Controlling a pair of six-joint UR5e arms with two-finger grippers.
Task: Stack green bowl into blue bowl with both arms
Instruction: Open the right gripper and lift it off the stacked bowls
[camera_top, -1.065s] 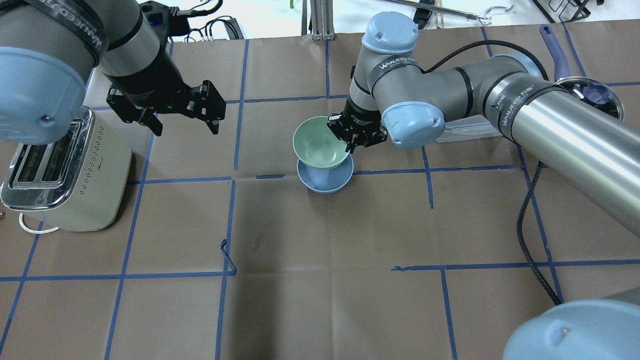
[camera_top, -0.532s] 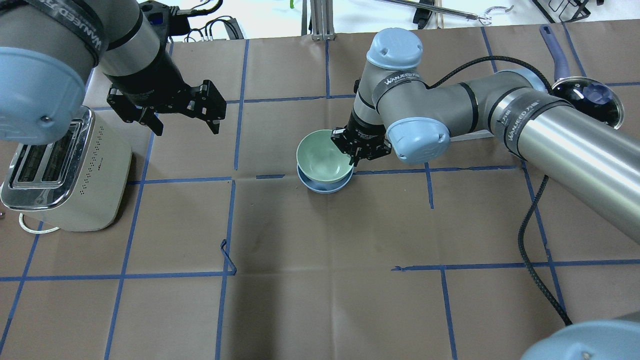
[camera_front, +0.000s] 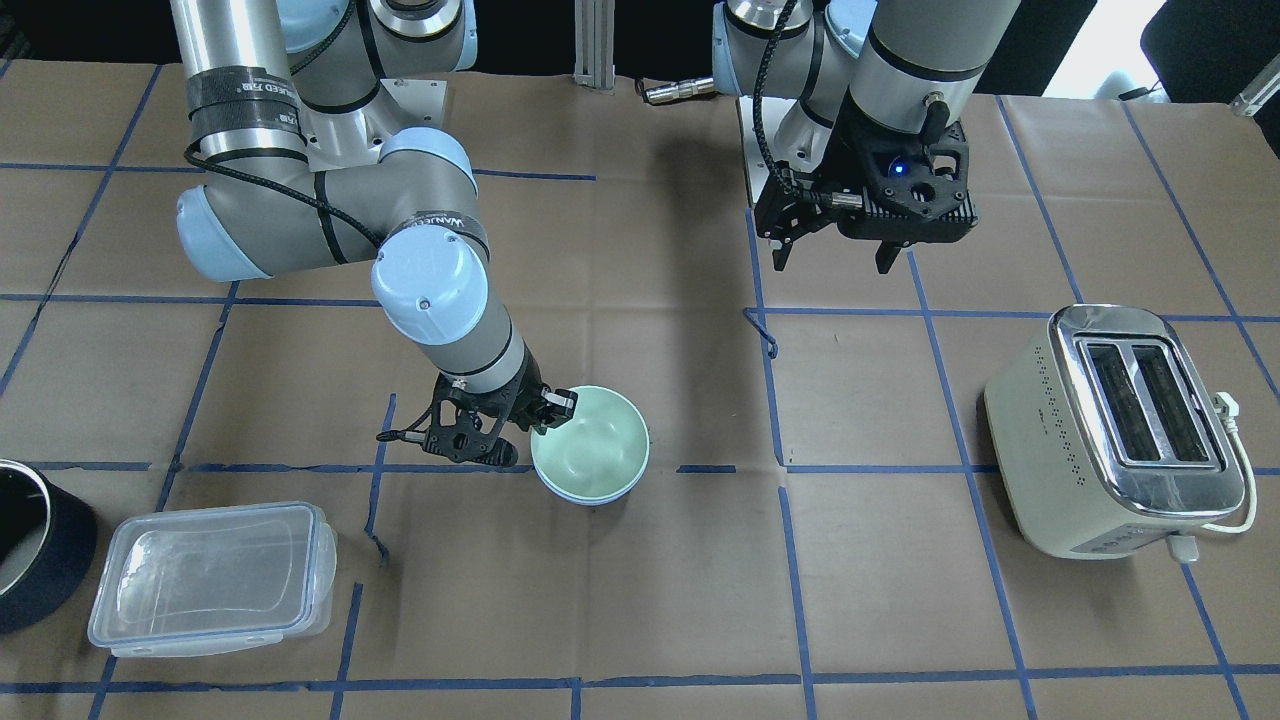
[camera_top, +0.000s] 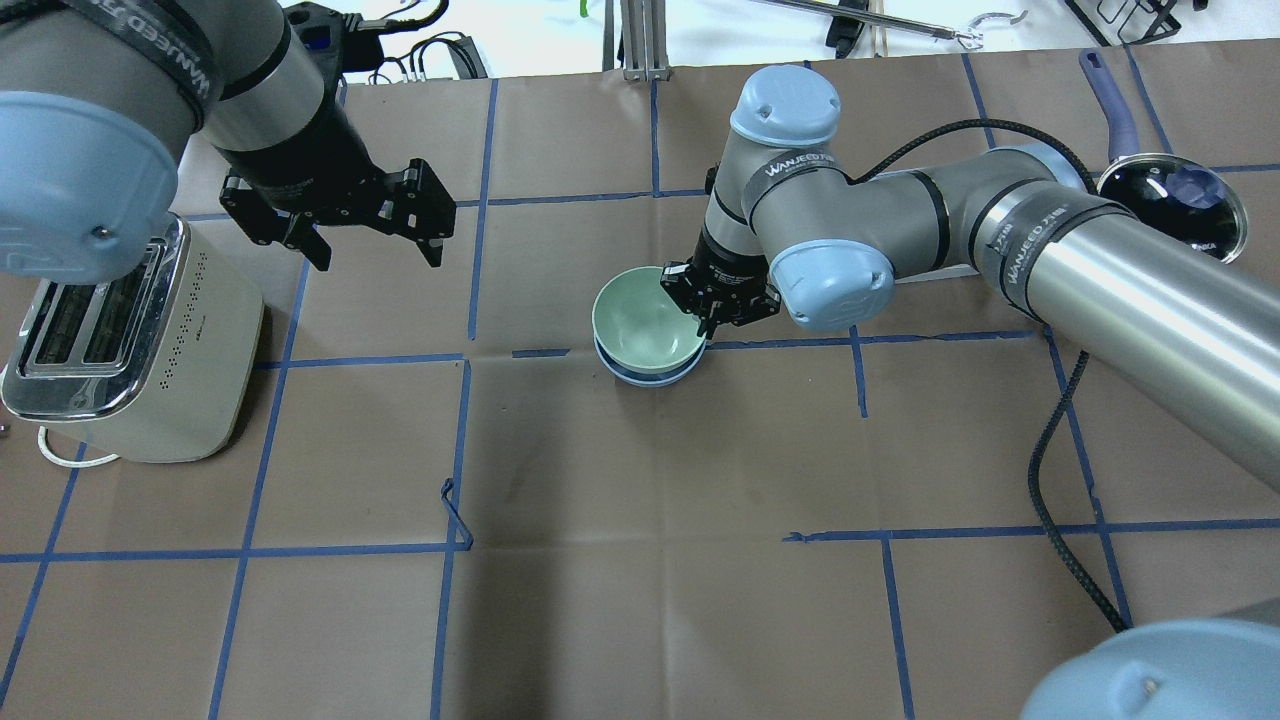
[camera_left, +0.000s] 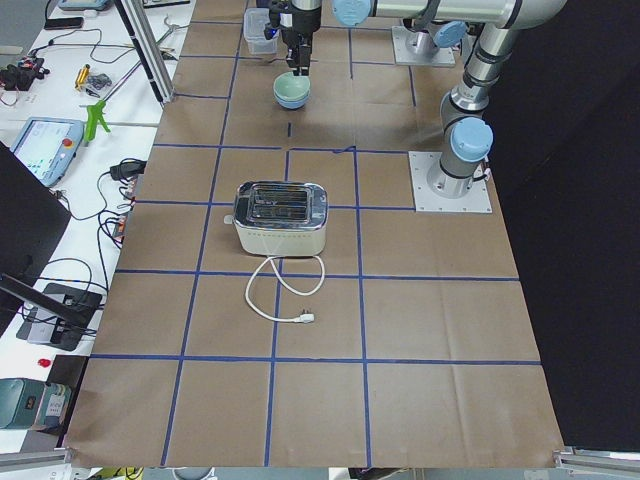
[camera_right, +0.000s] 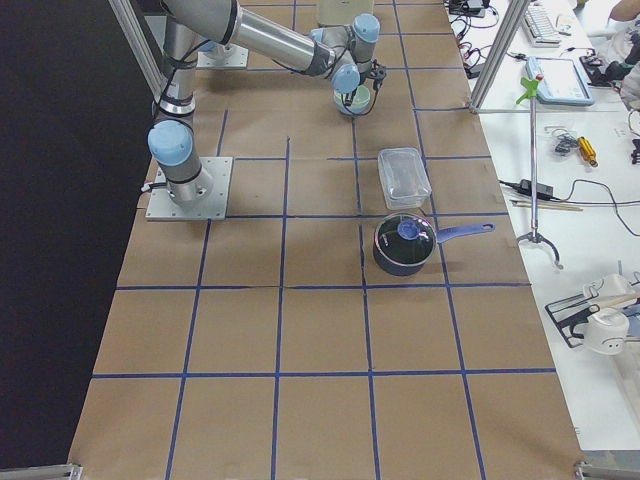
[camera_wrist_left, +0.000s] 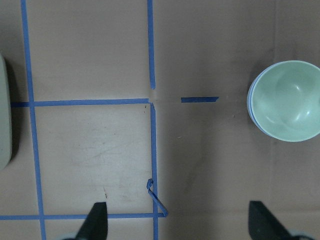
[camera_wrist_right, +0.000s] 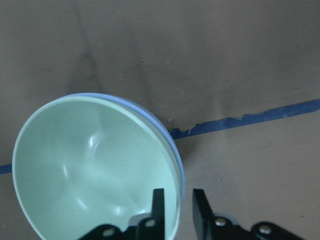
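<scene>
The green bowl (camera_top: 640, 320) sits level inside the blue bowl (camera_top: 650, 378) near the table's middle; only a thin blue rim (camera_wrist_right: 165, 137) shows around it. My right gripper (camera_top: 705, 325) is low at the bowls' right edge. In the right wrist view one finger (camera_wrist_right: 159, 202) is inside the green bowl (camera_wrist_right: 90, 170) and the other outside. A small gap shows on each side of the rim, so the right gripper is narrowly open. My left gripper (camera_top: 378, 262) is wide open and empty, held high next to the toaster, well left of the bowls.
A cream toaster (camera_top: 130, 350) stands at the left edge with its cord beside it. A clear lidded container (camera_front: 210, 575) and a dark pot (camera_top: 1175, 195) are on the right arm's side. The right arm's black cable (camera_top: 1050, 440) hangs over the table.
My right gripper lowered the green bowl from a tilted hold above the blue bowl until it sat level inside it. The left arm barely moved.
</scene>
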